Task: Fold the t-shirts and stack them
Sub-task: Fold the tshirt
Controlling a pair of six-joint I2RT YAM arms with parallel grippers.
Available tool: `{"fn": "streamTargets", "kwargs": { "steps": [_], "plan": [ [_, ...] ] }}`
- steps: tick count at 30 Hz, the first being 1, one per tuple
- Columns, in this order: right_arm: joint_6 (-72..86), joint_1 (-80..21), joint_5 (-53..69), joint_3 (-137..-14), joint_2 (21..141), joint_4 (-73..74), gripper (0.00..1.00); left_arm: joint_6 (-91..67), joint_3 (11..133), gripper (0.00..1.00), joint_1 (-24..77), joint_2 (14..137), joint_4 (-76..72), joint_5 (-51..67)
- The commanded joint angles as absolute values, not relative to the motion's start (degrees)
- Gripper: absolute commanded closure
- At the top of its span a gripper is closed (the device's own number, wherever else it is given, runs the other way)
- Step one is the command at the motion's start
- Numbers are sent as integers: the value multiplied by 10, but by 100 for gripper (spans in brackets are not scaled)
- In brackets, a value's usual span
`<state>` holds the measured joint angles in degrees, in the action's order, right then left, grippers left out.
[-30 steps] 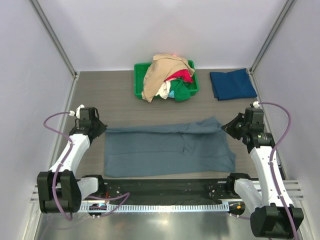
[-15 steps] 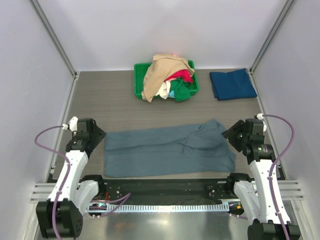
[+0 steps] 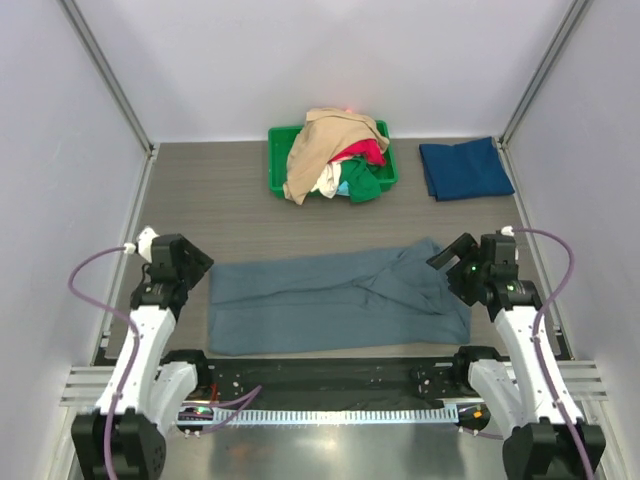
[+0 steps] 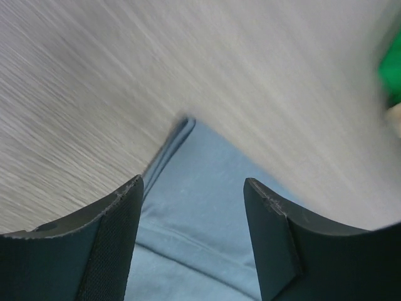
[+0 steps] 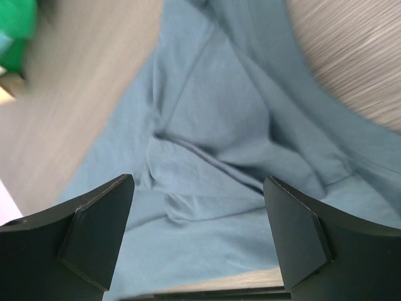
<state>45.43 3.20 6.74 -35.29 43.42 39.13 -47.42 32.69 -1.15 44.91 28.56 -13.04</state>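
You're looking at the grey-blue tee point(image 3: 335, 300) lying flat across the near half of the bench point(image 3: 230, 210), its long side running left to right and its creases bunching toward the right end. Your left pincer point(image 3: 198, 264) is hovering at the tee's far left corner, jaws standing apart with nothing between them. In the left wrist view its fingers point(image 4: 119, 238) are framing that corner, where a doubled edge of cloth is meeting bare bench. Your right pincer point(image 3: 448, 270) is hanging over the tee's right end near the far corner, jaws spread wide and gripping nothing. Through the right wrist camera, the pincer is bracketing a rumpled patch with a seam and several folds crossing it. Neither pincer is brushing the cloth. At the far middle of the bench the green bin point(image 3: 280, 160) is sitting piled with clothes. A tan tee point(image 3: 325, 140) is draping over the top and spilling past the bin's near left rim. A red tee point(image 3: 365, 152) is showing beside it to the right, and a green tee point(image 3: 362, 183) is hanging over the near right edge. A white tee point(image 3: 328, 182) is poking out below the tan one, with a scrap of light blue tee point(image 3: 343, 187) just beside it. To the right of the bin, apart from it and close to the right wall, the navy tee point(image 3: 465, 168) is lying folded flat, well away from both arms.
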Motion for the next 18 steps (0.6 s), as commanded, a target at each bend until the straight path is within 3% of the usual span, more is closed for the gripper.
{"fn": "streamTargets", "kwargs": {
  "steps": [1,6,11,18],
  "plan": [
    [481,-34,83,-344,480,329,9,-455,337,34,34,531,223,-74],
    [527,-154,7,-352,578,301,6,-445,365,35,134,641,196,-84],
    [539,-159,3,-342,651,250,4,-446,384,36,154,754,183,-38],
    [516,-131,-12,-422,833,207,2,-443,377,40,158,803,178,19]
  ]
}}
